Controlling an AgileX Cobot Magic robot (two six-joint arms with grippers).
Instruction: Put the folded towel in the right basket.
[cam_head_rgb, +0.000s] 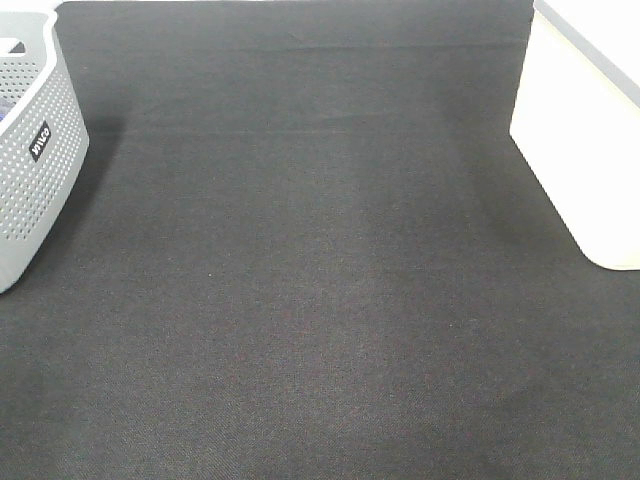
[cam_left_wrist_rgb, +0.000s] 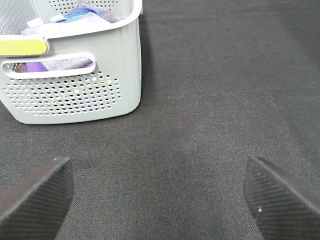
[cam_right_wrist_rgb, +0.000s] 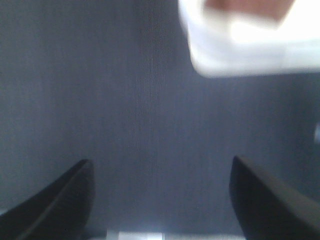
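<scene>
1. Two baskets stand at opposite edges of the dark cloth-covered table (cam_head_rgb: 320, 300): a grey perforated basket (cam_head_rgb: 30, 150) on the left and a plain white basket (cam_head_rgb: 585, 140) on the right, well apart from each other.
2. Neither arm shows in the exterior high view.
3. The left gripper (cam_left_wrist_rgb: 159, 197) is spread wide and holds nothing; its two black fingers (cam_left_wrist_rgb: 35, 200) hang above bare cloth, near the grey basket.
4. Inside the grey basket lie bunched fabrics in blue and purple (cam_left_wrist_rgb: 80, 15); whether one of them is the folded towel cannot be told.
5. The right gripper (cam_right_wrist_rgb: 160, 200) is also wide apart and empty, over bare cloth near the white basket.
6. The right wrist view is blurred; something reddish-brown (cam_right_wrist_rgb: 247, 7) shows inside the white basket, but what it is cannot be told.
</scene>
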